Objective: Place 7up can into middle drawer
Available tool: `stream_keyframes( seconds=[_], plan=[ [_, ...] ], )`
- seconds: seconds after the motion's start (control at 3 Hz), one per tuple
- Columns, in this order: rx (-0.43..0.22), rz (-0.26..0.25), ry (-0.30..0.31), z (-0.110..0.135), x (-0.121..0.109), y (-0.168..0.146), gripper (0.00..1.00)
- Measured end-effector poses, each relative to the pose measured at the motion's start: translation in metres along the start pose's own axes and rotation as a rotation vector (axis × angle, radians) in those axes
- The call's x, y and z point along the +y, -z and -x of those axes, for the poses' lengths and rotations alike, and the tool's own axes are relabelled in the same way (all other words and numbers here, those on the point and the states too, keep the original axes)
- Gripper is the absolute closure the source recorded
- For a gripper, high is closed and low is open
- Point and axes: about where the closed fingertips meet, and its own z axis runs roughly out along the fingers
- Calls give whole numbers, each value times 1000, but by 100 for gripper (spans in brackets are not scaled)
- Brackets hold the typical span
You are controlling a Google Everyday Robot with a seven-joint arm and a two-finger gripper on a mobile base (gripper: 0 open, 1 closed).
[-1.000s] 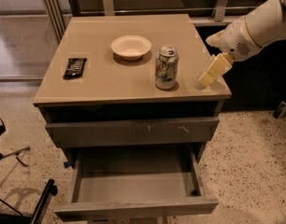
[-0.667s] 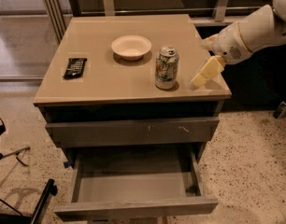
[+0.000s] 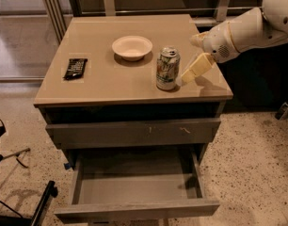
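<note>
The 7up can stands upright on the tan cabinet top, near its front right. It is whitish-silver with green print. My gripper hangs just right of the can, close to it, at about the can's mid height, on the white arm that comes in from the upper right. It holds nothing that I can see. The middle drawer is pulled out below, and its grey floor holds nothing.
A white bowl sits behind and left of the can. A black flat packet lies at the left of the top. A closed grey drawer front with pale scratch marks sits above the open drawer. A dark stand is on the floor, lower left.
The gripper has moved left along the cabinet top, closing the gap to the can. The can, bowl and drawer have not moved.
</note>
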Motion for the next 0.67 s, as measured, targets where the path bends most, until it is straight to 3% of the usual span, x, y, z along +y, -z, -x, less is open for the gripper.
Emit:
stream_keyframes(
  seconds=[0.67],
  plan=[
    [-42, 38, 13, 12, 3, -33, 0]
  ],
)
